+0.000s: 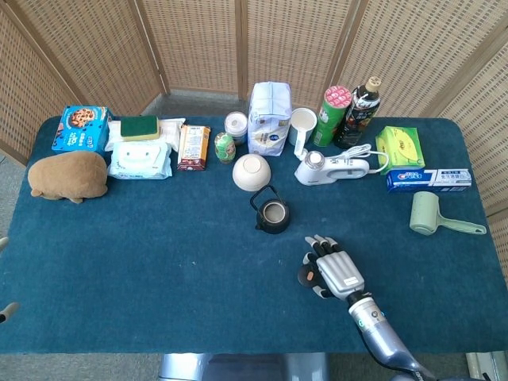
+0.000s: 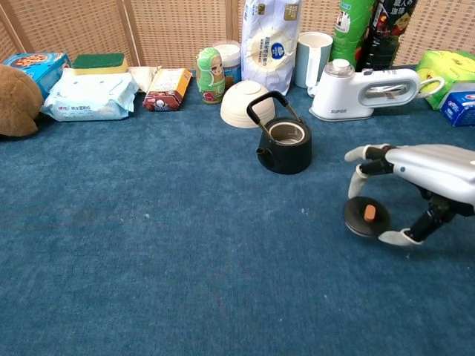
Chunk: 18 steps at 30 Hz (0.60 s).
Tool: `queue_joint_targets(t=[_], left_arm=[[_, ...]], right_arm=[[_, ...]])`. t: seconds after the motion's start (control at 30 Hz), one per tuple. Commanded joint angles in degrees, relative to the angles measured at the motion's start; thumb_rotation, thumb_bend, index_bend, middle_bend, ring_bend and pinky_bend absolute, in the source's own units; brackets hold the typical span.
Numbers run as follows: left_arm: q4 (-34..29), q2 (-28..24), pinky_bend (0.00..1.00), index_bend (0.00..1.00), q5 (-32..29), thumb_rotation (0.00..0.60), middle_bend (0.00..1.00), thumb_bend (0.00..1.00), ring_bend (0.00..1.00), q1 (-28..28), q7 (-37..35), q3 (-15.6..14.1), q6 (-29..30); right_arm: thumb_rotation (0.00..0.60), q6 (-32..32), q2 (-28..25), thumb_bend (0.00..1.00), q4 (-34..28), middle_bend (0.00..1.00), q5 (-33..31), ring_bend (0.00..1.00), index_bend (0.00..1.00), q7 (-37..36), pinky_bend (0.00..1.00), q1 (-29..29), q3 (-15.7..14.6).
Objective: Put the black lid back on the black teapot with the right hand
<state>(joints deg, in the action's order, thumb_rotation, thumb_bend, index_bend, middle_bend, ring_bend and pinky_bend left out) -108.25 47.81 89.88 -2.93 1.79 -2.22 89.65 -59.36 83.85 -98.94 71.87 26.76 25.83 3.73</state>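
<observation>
Right hand (image 2: 415, 182) holding black lid (image 2: 366, 216)

Fingers and thumb curl around its rim — lid tilted, near the open black teapot (image 2: 285, 142).

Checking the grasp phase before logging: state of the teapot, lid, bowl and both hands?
black teapot: upright, open, handle up.
black lid: off the pot, tilted, between the right hand's fingers.
white bowl: upside down.
right hand: holding the lid.
left hand: only fingertips in view.
</observation>
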Motion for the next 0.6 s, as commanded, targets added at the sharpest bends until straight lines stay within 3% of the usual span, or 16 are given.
queue_joint_targets(t=[0.03,0.33,0.6], left_arm=[[-0.03,-0.07,0.02,0.00,-0.10,0.600,0.00,0.09,0.00,0.03,-0.14,0.00,-0.11],[-0.15,-0.47,0.02,0.00,-0.36,0.600,0.00,0.09,0.00,0.26,-0.62,-0.10,-0.74],[-0.24,-0.45,0.02,0.00,-0.33,0.600,0.00,0.09,0.00,0.57,-0.09,-0.35,-1.62]], right_arm=[[0.600,-0.43,-0.65,0.33,-1.55,0.08,-0.73,0.05,0.36,0.78,0.01,0.52,0.87],[0.600,-1.10,-0.93,0.33,-5.42,0.08,-7.30,0.05,0.37,5.11,0.03,4.06,6.65],[0.600,-1.98,1.97,0.34,-3.71,0.08,-20.15,0.05,0.37,13.00,0.04,10.23,13.11]])
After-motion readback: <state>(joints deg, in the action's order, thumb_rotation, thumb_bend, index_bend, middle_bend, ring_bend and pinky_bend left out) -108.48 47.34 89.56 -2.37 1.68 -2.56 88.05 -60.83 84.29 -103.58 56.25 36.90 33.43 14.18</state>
